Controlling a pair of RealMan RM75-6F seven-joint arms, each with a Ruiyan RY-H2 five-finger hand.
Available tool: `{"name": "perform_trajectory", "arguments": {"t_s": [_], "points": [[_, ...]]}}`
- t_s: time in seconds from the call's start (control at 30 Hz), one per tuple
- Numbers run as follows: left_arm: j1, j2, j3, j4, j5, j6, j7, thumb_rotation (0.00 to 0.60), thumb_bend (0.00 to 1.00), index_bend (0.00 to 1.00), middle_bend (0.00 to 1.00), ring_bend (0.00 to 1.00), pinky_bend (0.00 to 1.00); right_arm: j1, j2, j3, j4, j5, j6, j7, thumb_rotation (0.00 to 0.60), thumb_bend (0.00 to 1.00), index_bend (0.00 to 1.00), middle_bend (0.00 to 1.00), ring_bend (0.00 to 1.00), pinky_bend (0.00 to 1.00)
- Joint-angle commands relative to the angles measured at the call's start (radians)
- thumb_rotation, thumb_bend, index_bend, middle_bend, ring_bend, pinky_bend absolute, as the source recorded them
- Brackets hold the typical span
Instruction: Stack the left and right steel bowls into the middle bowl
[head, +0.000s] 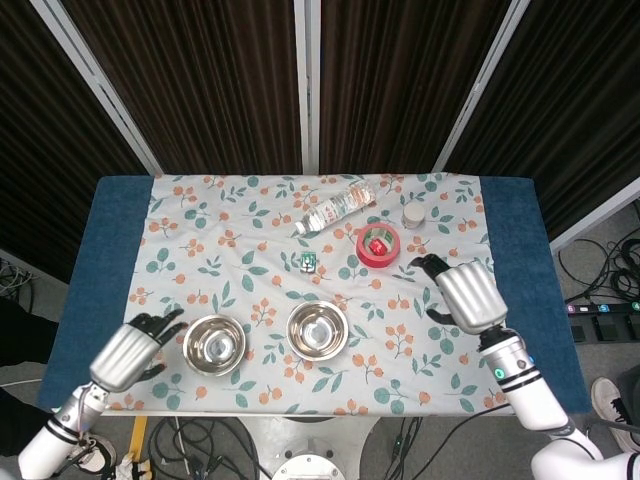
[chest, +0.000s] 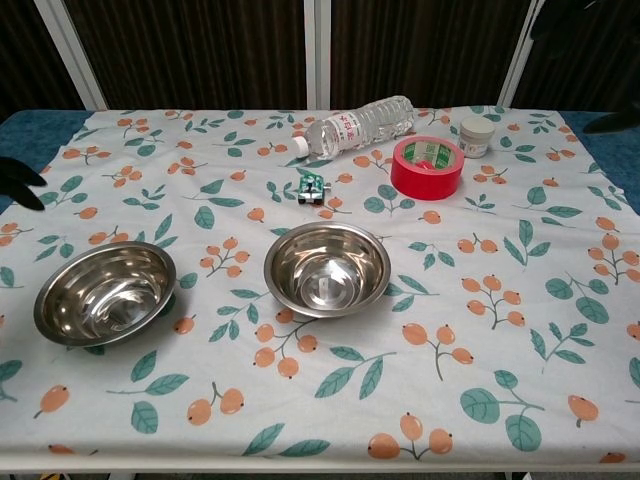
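Two steel bowls upright on the floral cloth

The middle bowl (head: 318, 331) is seen near the front centre of the table, rim up, its polished inside reflecting light; whether a second bowl is nested inside it cannot be told. The left bowl (head: 214, 345) is set apart from it on the left, also upright, close to the front edge. Both are round and shiny, and neither is touched by anything. In the chest view the middle bowl (chest: 327, 269) appears slightly farther back than the left bowl (chest: 105, 292).
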Motion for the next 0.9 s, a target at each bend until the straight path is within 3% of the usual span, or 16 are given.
{"name": "perform_trajectory", "arguments": {"t_s": [0.03, 0.1, 0.3, 0.67, 0.9], "points": [[-0.038, 0.006, 0.049, -0.030, 0.093, -0.024, 0.032, 0.600, 0.09, 0.40, 0.39, 0.65, 0.78, -0.032, 0.039, 0.022, 0.035, 0.013, 0.014, 0.079, 0.600, 0.00, 0.27, 0.33, 0.88, 0.90], [-0.048, 0.002, 0.061, -0.026, 0.097, -0.053, 0.033, 0.600, 0.11, 0.42, 0.43, 0.74, 0.84, -0.041, 0.048, 0.025, 0.047, 0.014, 0.015, 0.102, 0.600, 0.00, 0.27, 0.33, 0.88, 0.90], [-0.062, -0.036, 0.068, 0.019, 0.102, -0.111, 0.100, 0.600, 0.12, 0.42, 0.43, 0.81, 0.87, -0.062, 0.055, 0.014, 0.074, 0.012, 0.005, 0.133, 0.600, 0.00, 0.27, 0.34, 0.89, 0.90], [-0.084, -0.142, 0.027, 0.127, 0.069, -0.141, 0.149, 0.600, 0.13, 0.39, 0.40, 0.84, 0.88, -0.083, 0.057, 0.014, 0.098, 0.023, -0.006, 0.155, 0.600, 0.00, 0.27, 0.34, 0.89, 0.90], [-0.101, -0.187, 0.015, 0.183, 0.036, -0.180, 0.179, 0.600, 0.17, 0.48, 0.47, 0.88, 0.89, -0.093, 0.059, 0.017, 0.115, 0.020, -0.012, 0.181, 0.600, 0.00, 0.27, 0.35, 0.89, 0.90]]}}
